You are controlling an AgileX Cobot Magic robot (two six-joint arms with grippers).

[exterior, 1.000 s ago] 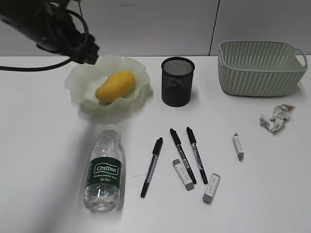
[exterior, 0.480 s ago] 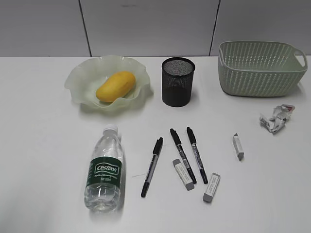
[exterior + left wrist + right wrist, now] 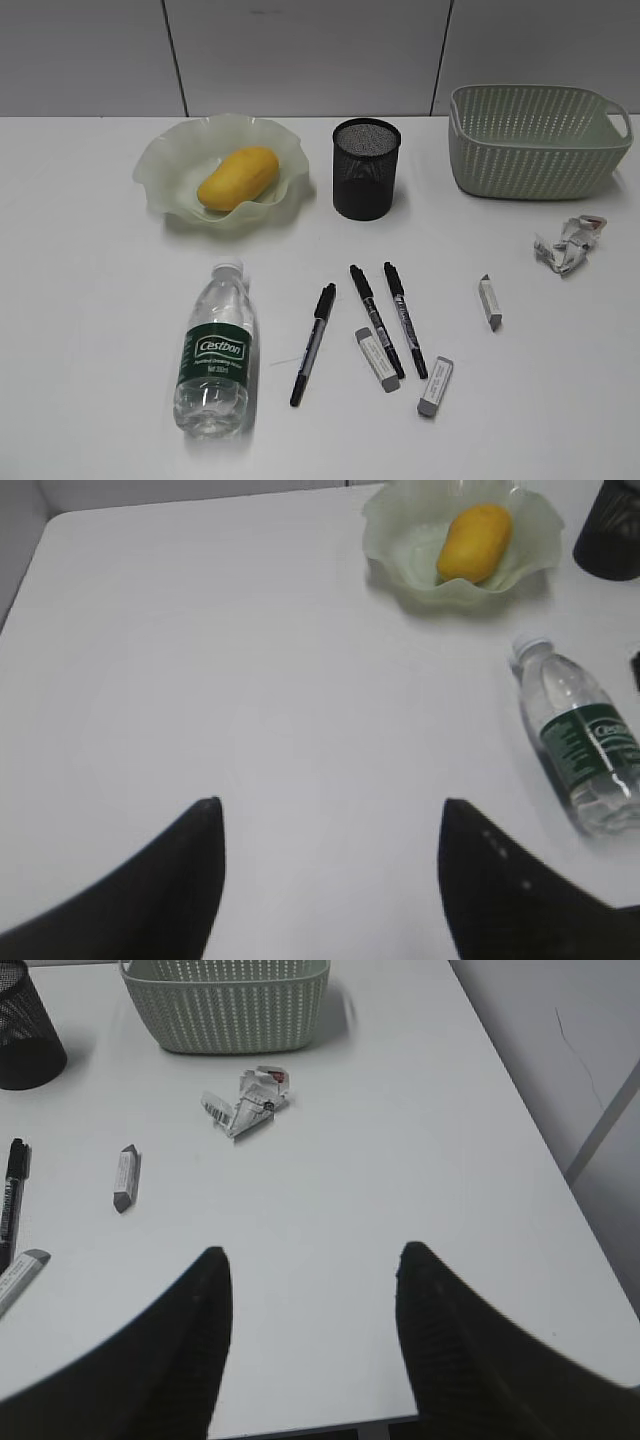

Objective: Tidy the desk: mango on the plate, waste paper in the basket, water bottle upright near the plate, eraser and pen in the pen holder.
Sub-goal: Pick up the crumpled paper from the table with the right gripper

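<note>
A: Yellow-orange mango (image 3: 238,177) glowing against that translucent pale-green plate (image 3: 170,160), wavy ruffles all round the rim.

B: And the pen holder (image 3: 365,168) is pure black wire mesh. Beside it, the basket (image 3: 535,140), pale sage green with a woven-look perforated pattern.

A: Water bottle (image 3: 214,350): clear plastic, dark green label with white lettering, white cap.

B: Three pens (image 3: 313,343), black caps and black barrels with pale print. Erasers (image 3: 377,359) are white with grey ends.

A: Waste paper (image 3: 567,243), white with a few dark marks, and a touch of red in the right wrist view.

B: All on a plain white desk (image 3: 90,300). Black fingers (image 3: 150,900) frame both wrist views.
</note>
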